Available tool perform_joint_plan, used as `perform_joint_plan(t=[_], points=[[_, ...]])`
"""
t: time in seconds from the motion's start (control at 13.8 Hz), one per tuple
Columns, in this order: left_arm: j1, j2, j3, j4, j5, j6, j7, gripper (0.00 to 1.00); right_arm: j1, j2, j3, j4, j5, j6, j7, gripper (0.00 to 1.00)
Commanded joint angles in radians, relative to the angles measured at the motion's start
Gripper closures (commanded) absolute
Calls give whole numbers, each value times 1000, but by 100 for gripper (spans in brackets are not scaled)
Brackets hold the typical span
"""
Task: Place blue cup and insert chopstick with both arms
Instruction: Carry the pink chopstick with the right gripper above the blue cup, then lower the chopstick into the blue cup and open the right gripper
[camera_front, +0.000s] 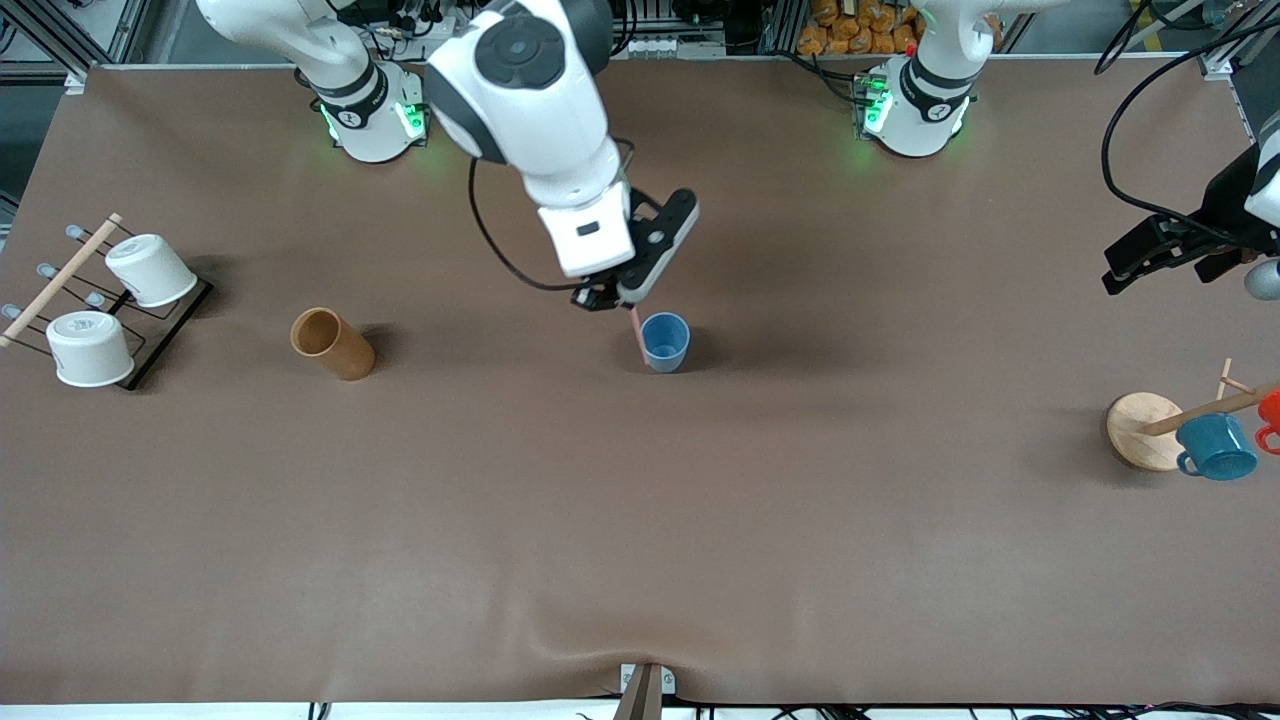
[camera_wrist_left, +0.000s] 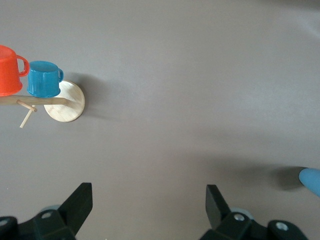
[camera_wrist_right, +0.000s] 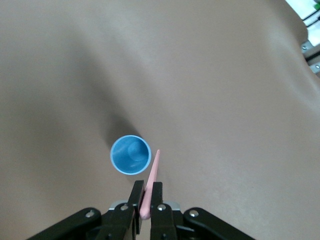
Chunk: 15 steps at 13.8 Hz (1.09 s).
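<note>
The blue cup (camera_front: 665, 342) stands upright and empty at mid-table; it also shows in the right wrist view (camera_wrist_right: 130, 154) and at the edge of the left wrist view (camera_wrist_left: 311, 180). My right gripper (camera_front: 607, 297) is shut on the pink chopstick (camera_front: 638, 337), held above the table just beside the cup, toward the right arm's end. In the right wrist view the chopstick (camera_wrist_right: 151, 180) points down with its tip just outside the cup's rim. My left gripper (camera_front: 1150, 255) is open and empty, waiting high over the left arm's end of the table; its fingers (camera_wrist_left: 80, 202) stand wide apart.
A brown cylindrical holder (camera_front: 332, 343) stands toward the right arm's end. A black rack (camera_front: 150, 330) with two white cups (camera_front: 150, 270) is at that end. A wooden stand (camera_front: 1145, 430) holds a teal mug (camera_front: 1215, 447) and an orange mug (camera_front: 1270, 415) at the left arm's end.
</note>
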Motion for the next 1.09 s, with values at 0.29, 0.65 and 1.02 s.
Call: perform_joint_plan(t=[0.29,0.65,1.02], points=[[9,-6,-8,-16,-20,-7,26,0,73,28,-9,9,-60,-23,70,100],[9,6,-8,-17,-20,-7,26,0,109,58,-9,9,-61,-43,87,100],[9,3,-8,-17,-20,-19,27,0,126,112,-7,11,-116,-28,118,97]])
